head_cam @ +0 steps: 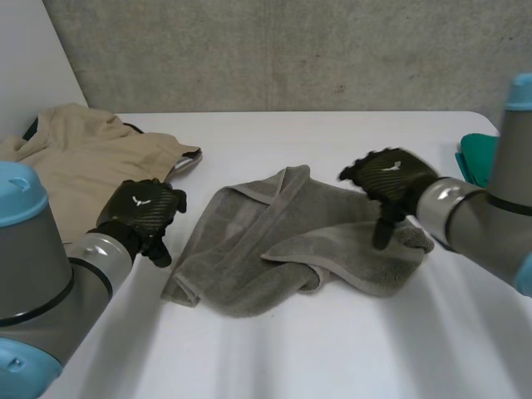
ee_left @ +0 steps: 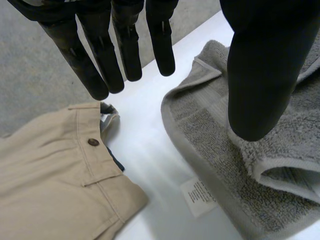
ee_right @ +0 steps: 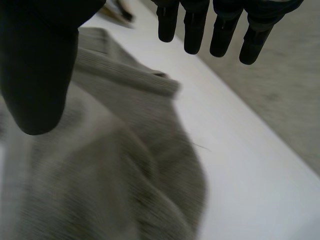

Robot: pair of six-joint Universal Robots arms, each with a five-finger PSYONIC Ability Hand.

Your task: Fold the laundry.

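Laundry on the white table [head_cam: 332,357]: a crumpled grey towel [head_cam: 274,241] lies in a loose heap at the middle, one long edge turned over on itself, with both robot hands empty above the tabletop. The left hand [head_cam: 141,212] hovers over bare table just beside the towel's left end, between it and a pair of beige trousers [head_cam: 75,162] spread at the table's far left. In its wrist view its fingers [ee_left: 125,50] are straight and set well apart from the thumb [ee_left: 257,80], holding nothing. That view also shows a white care label [ee_left: 198,197] at the towel's hem and a brown button [ee_left: 93,142] on the trousers. The right hand [head_cam: 391,176] is over the towel's right end, fingers [ee_right: 195,25] straight and thumb [ee_right: 35,70] wide of them, gripping nothing; whether the thumb tip touches the cloth cannot be told. A green cloth [head_cam: 475,158] lies at the table's right edge, well apart from the towel.
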